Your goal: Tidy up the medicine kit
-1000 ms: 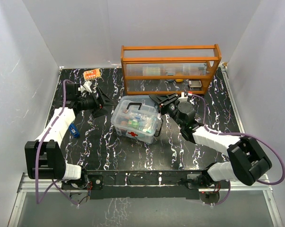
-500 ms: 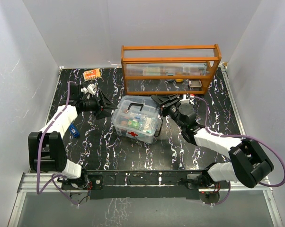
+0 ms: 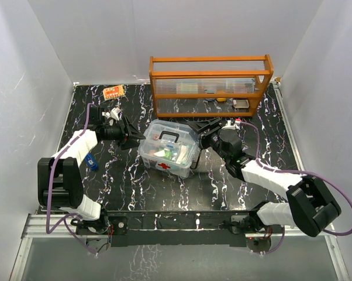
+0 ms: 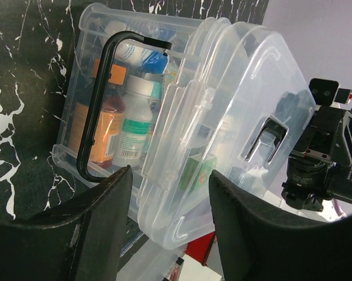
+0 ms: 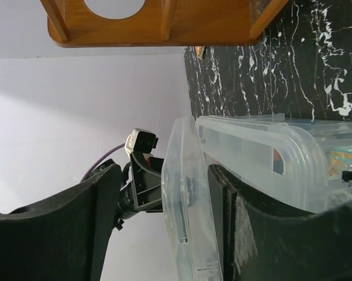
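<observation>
One medicine kit (image 3: 167,153), a clear box with its red cross toward the near edge, sits mid-table just in front of the orange rack (image 3: 211,82). The lid (image 3: 185,137) is on top with the black handle (image 3: 167,136) up, and bottles show through the plastic. Can't tell if the lid is latched.

Changes in the last second:
- **Left gripper** (image 3: 138,137): it has slid in to the kit's left end and narrowed its jaws.
- **Right gripper** (image 3: 193,132): it stays at the right rear corner but has spread its jaws.

I read that as a handover, right letting go and left taking over, so the lid work is probably still underway.

- **Left wrist view:** the fingers sit either side of the lid's near edge with plastic filling the gap. Whether they pinch it yet, I can't tell.
- **Right wrist view:** the kit's clear rim stands between the fingers with a free gap on one side, so I call that one released, holding nothing.

Further out on the black marbled table (image 3: 129,181) are a small orange packet (image 3: 113,92) at the far left and a blue item (image 3: 92,162) beside the left arm. Both are well apart from the kit.
</observation>
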You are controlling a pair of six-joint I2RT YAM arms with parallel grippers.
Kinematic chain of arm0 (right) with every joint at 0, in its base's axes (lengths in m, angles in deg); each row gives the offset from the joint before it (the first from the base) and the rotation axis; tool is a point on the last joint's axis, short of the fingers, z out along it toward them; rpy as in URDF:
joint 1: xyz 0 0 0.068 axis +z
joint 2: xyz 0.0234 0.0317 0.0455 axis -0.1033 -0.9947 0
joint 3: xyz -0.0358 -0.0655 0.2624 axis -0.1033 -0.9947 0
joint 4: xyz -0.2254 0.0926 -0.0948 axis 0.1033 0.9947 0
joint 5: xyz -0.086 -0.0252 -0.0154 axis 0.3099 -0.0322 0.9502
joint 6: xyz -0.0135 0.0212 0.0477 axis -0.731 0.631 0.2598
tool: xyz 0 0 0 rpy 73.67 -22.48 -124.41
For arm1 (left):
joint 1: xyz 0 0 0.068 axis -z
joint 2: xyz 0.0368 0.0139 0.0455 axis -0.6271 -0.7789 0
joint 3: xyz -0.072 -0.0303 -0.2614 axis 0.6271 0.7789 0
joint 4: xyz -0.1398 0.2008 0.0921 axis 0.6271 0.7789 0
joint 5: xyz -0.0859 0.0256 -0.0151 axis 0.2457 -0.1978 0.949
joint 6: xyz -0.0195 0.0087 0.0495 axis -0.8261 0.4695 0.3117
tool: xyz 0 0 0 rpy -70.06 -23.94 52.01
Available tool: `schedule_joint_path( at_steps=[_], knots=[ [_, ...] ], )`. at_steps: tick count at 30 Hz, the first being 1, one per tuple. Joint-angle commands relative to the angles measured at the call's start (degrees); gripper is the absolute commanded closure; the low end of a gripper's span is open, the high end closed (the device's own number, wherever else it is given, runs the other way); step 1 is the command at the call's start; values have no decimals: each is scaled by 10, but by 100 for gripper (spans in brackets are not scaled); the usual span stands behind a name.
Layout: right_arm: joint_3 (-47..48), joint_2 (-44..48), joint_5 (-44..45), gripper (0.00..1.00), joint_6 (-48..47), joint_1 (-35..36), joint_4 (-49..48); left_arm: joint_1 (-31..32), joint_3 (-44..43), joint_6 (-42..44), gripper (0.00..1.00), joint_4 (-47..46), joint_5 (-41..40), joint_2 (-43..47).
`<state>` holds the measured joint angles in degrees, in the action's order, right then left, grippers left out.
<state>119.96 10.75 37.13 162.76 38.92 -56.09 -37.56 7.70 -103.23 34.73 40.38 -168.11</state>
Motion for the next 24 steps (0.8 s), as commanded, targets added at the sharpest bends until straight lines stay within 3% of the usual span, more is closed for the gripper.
schedule_joint_path(
  at_steps=[1,14,24],
  knots=[
    [6,44,37,40,-24,0,43,-1,4,-2,48,-3,35,-1],
    [47,100,85,34,-101,-10,228,0,6,-9,51,-11,37,-11],
    [138,86,57,32,-274,-11,403,6,0,-14,58,-9,34,-14]
  ],
)
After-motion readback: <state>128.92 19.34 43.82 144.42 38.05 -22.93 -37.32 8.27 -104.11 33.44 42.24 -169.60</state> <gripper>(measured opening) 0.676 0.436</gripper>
